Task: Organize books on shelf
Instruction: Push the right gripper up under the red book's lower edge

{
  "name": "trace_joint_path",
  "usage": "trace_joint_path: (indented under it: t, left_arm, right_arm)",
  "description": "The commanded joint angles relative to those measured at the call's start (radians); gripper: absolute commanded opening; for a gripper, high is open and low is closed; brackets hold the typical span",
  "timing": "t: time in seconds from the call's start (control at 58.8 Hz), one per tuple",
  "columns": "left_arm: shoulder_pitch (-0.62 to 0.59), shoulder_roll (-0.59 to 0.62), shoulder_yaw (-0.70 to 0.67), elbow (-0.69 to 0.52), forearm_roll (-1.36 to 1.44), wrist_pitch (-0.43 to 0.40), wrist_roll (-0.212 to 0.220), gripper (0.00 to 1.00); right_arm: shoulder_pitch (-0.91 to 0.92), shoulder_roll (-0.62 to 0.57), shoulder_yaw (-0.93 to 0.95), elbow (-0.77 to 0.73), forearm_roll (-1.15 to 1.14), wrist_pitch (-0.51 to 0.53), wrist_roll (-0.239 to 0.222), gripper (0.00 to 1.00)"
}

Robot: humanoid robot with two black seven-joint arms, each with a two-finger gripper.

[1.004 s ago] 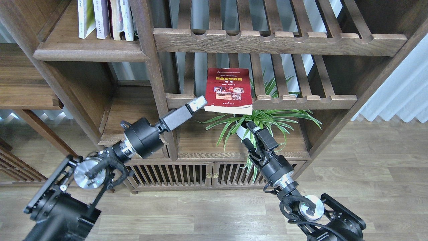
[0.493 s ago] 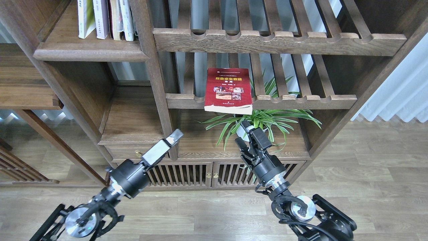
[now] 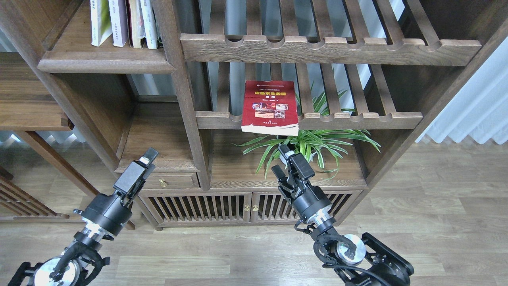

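The dark red book (image 3: 270, 106) lies flat, cover up, on a slatted rack (image 3: 357, 119), and its near end overhangs the front rail. A yellow-green book (image 3: 97, 22) and a pale lavender book (image 3: 118, 20) stand upright with others on the solid shelf (image 3: 107, 60) at the upper left. My left gripper (image 3: 146, 158) is low, in front of the drawer, far from any book; its fingers cannot be told apart. My right gripper (image 3: 280, 161) is open and empty, below the red book and in front of the plant.
A spider plant (image 3: 317, 141) in a white pot stands on the lower board under the red book. A second slatted rack (image 3: 329, 49) runs above. An upright post (image 3: 186, 103) divides the bays. A low cabinet with slatted doors (image 3: 222, 206) stands on the wooden floor.
My left arm has dropped down and to the left, away from the red book's left edge to beside the drawer. My right gripper has drawn back slightly to the left. The red book stays put.
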Motion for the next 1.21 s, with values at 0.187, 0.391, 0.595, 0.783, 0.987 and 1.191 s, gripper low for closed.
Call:
trace_joint_path:
  t: [0.187,0.391,0.595,0.783,0.987,1.191]
  left_arm:
    - [-0.003,0.0,-0.002,0.002,0.001,0.0,0.002,0.96]
    - [-0.006,0.0,-0.011,0.002,0.001,0.0,0.002,0.96]
    - [-0.008,0.0,-0.011,0.0,0.001,0.0,0.002,0.96]
    - [-0.008,0.0,-0.011,0.0,0.001,0.0,0.002,0.96]
    - [-0.011,0.0,-0.011,0.0,0.001,0.0,0.002,0.96]
    - [-0.011,0.0,-0.013,0.0,0.001,0.0,0.002,0.96]
  right_arm:
    - [0.051,0.0,-0.067,-0.003,0.007,-0.004,0.052,0.99]
    - [0.045,0.0,-0.137,-0.002,0.007,-0.004,0.057,0.99]
    - [0.072,0.0,-0.17,-0.02,0.01,-0.068,0.058,0.99]
    - [0.121,0.0,-0.167,-0.076,0.077,-0.179,0.058,0.99]
    - [0.167,0.0,-0.167,-0.092,0.079,-0.217,0.058,0.99]
    - [0.219,0.0,-0.165,-0.16,0.097,-0.236,0.055,0.99]
